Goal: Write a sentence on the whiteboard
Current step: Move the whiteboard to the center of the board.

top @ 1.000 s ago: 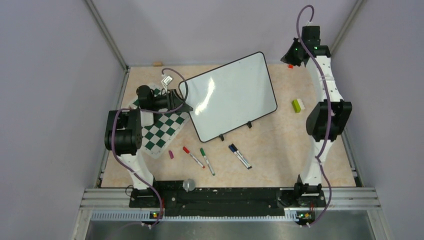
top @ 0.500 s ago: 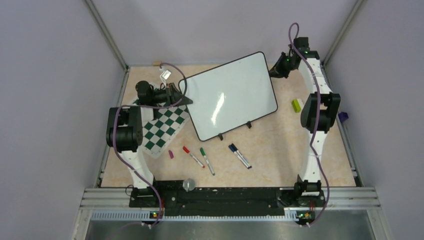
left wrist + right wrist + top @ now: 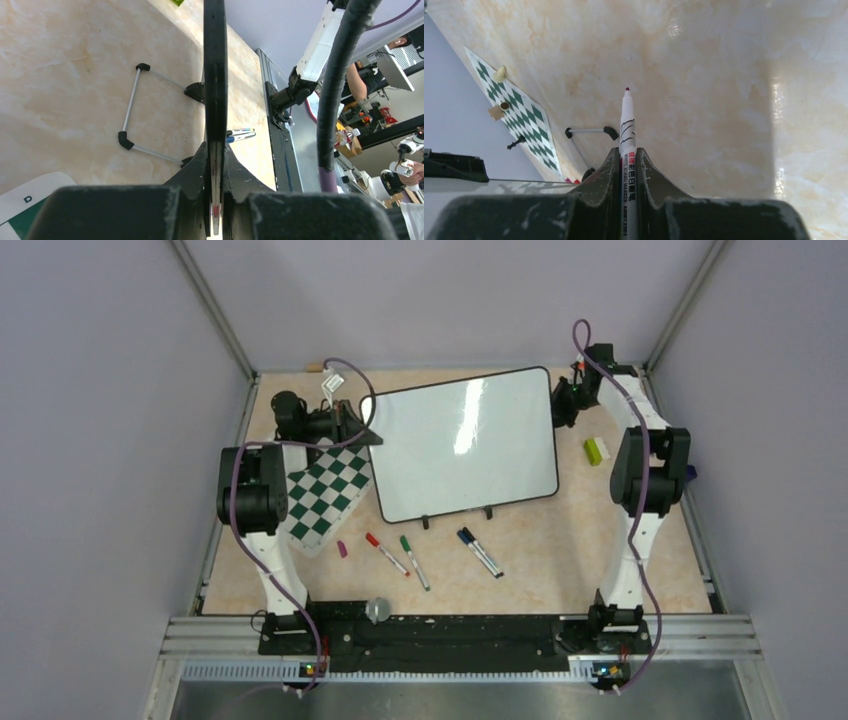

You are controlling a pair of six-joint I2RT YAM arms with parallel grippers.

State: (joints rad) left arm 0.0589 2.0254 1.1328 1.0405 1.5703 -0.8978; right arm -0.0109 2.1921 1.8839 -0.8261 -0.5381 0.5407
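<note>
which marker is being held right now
The white-barrelled marker clamped in the right gripper, its tip bare. The red-capped marker, the green-capped marker and the two dark-capped markers lie loose on the table.

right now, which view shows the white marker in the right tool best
The right wrist view: the white black-printed marker sits clamped in the right tool, dark red tip bare. From the top external view it is too small to make out; the left wrist view misses it.
</note>
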